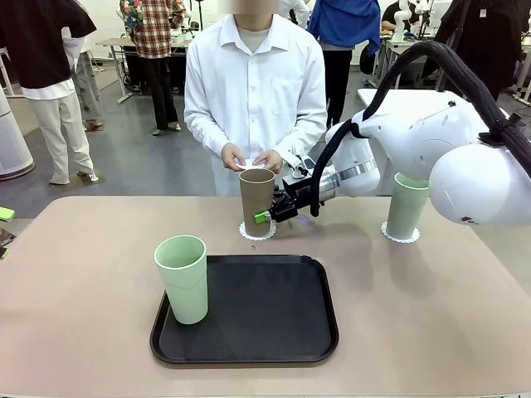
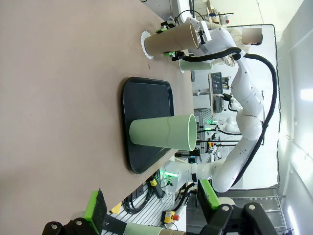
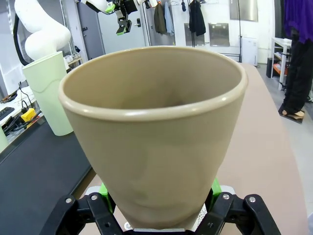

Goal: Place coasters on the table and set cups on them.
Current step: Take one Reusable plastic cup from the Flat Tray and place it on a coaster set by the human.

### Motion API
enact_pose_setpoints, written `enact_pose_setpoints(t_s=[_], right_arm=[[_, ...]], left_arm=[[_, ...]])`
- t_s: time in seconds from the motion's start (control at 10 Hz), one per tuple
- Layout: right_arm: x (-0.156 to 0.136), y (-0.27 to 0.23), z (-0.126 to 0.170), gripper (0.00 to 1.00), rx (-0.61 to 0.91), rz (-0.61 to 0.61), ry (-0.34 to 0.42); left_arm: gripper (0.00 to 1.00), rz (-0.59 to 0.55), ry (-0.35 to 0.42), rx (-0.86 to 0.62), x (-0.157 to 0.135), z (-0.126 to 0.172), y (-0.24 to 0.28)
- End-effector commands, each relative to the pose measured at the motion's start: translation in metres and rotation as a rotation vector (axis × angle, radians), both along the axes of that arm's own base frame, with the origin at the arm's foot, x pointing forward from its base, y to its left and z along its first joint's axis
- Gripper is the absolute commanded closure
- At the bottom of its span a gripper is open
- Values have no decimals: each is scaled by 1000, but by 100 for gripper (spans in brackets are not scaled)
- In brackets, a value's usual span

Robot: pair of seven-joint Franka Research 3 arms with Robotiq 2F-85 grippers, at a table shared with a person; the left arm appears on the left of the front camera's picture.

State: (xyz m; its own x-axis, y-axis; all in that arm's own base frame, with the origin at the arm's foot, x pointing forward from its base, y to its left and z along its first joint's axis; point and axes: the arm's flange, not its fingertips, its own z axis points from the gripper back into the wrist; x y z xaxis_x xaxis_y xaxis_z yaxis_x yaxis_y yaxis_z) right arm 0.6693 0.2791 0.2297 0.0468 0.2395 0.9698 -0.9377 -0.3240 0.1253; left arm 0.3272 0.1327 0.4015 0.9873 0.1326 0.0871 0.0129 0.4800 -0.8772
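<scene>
Front: right fingers (image 1: 263,217) clamp brown cup (image 1: 256,195) standing on coaster (image 1: 257,232), far side of bench (image 1: 83,274) | right mint cup (image 1: 406,206) on second coaster (image 1: 401,237) | left mint cup (image 1: 183,278) on tray (image 1: 274,319) | Left wrist: left fingers (image 2: 96,211) spread, empty.

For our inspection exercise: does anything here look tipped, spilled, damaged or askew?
Nothing stands out. The brown cup, gripped by the right claw, sits upright on its coaster; the far green cup likewise; the near green cup stands upright on the black tray.
</scene>
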Motion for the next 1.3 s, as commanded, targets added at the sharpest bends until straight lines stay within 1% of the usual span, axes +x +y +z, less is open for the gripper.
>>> enact_pose_setpoints(t_s=[0.0, 0.1, 0.5, 1.2], right_arm=[[9, 0, 2, 18, -21, 39, -2], [8, 0, 2, 0, -25, 44, 7], [8, 1, 1, 0, -36, 45, 20], [11, 1, 1, 0, -62, 61, 12]], left_arm=[[0, 6, -6, -12, 0, 1, 0], [0, 6, -6, -12, 0, 1, 0], [0, 6, -6, -12, 0, 1, 0], [0, 6, -6, -12, 0, 1, 0]])
